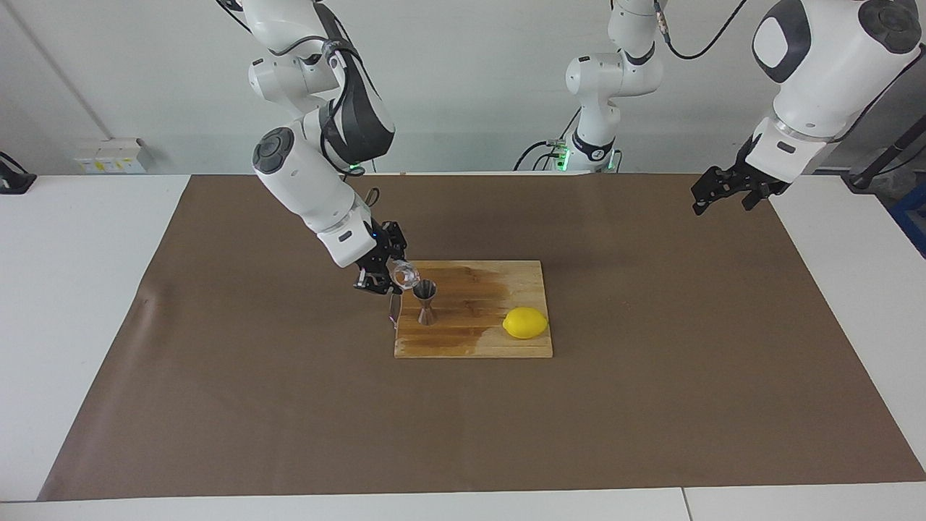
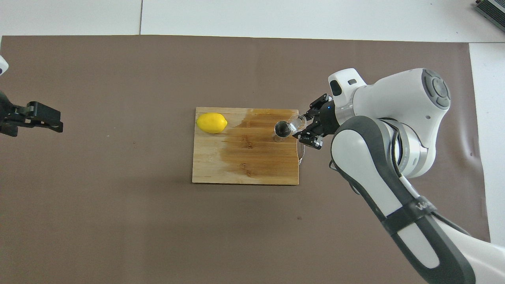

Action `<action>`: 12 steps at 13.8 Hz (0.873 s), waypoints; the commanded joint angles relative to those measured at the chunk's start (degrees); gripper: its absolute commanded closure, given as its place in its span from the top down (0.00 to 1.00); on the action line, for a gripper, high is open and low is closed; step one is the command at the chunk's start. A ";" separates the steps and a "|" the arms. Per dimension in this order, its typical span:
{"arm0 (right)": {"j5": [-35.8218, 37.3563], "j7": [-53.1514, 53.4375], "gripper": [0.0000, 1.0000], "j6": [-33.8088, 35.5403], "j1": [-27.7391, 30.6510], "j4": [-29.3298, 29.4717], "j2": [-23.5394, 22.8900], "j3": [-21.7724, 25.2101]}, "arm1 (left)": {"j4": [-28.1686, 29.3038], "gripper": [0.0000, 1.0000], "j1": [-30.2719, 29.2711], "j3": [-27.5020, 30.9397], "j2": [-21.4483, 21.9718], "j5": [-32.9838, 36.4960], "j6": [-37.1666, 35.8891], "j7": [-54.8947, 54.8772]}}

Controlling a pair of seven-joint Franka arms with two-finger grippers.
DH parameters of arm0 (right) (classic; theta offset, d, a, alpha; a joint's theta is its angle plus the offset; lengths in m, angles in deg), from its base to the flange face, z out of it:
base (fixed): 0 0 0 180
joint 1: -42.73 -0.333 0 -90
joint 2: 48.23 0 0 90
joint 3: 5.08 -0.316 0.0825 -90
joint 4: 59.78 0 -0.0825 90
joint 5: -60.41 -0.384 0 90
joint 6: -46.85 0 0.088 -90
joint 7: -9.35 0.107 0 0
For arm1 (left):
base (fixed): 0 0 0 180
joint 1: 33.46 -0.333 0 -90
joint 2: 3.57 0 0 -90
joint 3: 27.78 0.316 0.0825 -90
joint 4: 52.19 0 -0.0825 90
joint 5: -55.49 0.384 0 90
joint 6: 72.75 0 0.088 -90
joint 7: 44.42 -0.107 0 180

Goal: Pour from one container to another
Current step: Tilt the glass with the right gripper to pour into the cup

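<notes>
Clear glass cup (image 1: 405, 273) sits clamped in the right pincer (image 1: 388, 276), tilted with its mouth at the rim of the steel jigger (image 1: 425, 302). This jigger stands upright on the wooden board (image 1: 474, 340), toward the right arm's end, well apart from the lemon (image 1: 525, 323). Over the brown mat (image 1: 651, 362) on the desk, the left pincer (image 1: 712, 194) waits with its fingers apart, holding nothing.

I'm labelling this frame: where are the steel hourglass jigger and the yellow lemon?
Steel hourglass jigger (image 1: 426, 304): facing view, narrow waist.
Yellow lemon (image 2: 212, 122): overhead view, middle of its peel.
</notes>
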State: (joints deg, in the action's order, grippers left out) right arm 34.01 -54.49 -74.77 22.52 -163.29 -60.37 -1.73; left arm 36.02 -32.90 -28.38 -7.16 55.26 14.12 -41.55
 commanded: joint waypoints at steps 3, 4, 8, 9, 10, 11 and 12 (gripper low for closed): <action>4.42 4.77 0.00 2.96 -0.35 2.52 0.01 -0.19 | 1.62 1.00 -0.30 -0.28 1.56 0.66 -0.30 0.64; 5.30 5.65 0.00 3.31 -0.35 2.70 0.01 -0.19 | 1.62 1.00 -0.30 -0.28 1.56 0.66 -0.30 0.64; 7.32 7.06 0.00 4.63 -0.44 4.10 -0.60 -0.19 | 1.62 1.00 -0.30 -0.28 1.56 0.66 -0.30 0.64; 7.85 7.94 0.00 4.90 -0.44 4.45 -0.78 -0.28 | 1.62 1.00 -0.30 -0.28 1.56 0.66 -0.22 0.64; 8.20 8.21 0.00 5.07 -1.40 4.46 -0.87 -0.28 | 1.62 1.00 -0.30 -0.28 1.56 0.66 -0.30 0.64; 8.47 8.21 0.00 5.51 -1.93 4.55 -0.87 -0.19 | 1.62 1.00 -0.30 -0.28 1.56 0.66 -0.30 0.64; 9.08 8.64 0.00 5.95 -2.11 4.63 -0.87 -0.19 | 1.62 1.00 -0.30 -0.28 1.56 0.66 -0.30 0.64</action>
State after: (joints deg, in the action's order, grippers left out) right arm 40.51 -48.36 -70.41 21.19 -160.30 -60.54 -1.75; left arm 36.02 -32.90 -28.38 -7.15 55.26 14.12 -41.55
